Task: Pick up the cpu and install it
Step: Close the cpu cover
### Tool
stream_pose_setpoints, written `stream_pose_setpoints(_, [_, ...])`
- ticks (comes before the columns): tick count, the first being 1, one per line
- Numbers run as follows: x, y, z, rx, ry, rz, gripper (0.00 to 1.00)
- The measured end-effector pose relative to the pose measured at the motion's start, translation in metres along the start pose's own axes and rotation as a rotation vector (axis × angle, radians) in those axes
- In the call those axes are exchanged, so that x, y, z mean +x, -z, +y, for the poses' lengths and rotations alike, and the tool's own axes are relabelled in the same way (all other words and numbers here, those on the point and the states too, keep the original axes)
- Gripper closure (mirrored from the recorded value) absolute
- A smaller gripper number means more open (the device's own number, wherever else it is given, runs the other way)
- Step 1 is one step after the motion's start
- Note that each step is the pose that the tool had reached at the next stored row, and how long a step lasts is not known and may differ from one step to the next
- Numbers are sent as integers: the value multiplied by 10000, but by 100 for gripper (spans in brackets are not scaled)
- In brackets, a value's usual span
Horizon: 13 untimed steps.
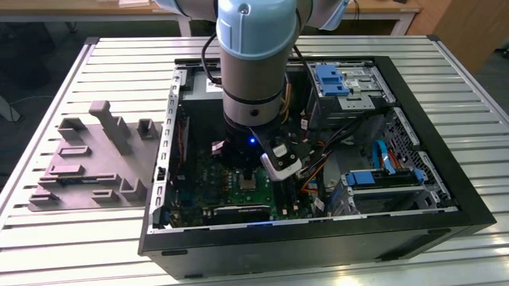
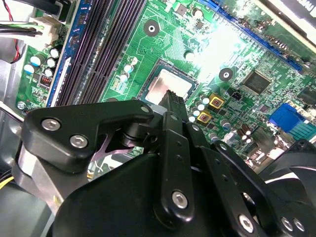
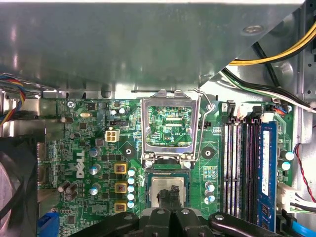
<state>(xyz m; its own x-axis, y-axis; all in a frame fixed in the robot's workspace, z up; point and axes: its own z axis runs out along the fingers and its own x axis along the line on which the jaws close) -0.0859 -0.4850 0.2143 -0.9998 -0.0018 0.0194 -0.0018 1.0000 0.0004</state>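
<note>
While the open computer case (image 1: 445,196) fills the exterior view's middle, we see the cpu (image 3: 165,182) lying in the motherboard (image 3: 89,148) socket at lower centre, the gripper (image 3: 170,193) pinched together, empty, tip over it.

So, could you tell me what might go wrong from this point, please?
1. The gripper is right over the cpu in the socket; a sideways drag could shift the chip and harm the contacts.
2. The open retention frame stands close by and might snag.
3. The capacitors beside the socket could be knocked.
</note>
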Motion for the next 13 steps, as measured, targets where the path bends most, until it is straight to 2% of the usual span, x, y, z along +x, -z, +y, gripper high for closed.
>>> stream_pose_setpoints(5, [1, 38, 0, 10, 0, 1, 89])
stream_pose_setpoints(13, [4, 219, 1, 11, 0, 0, 89])
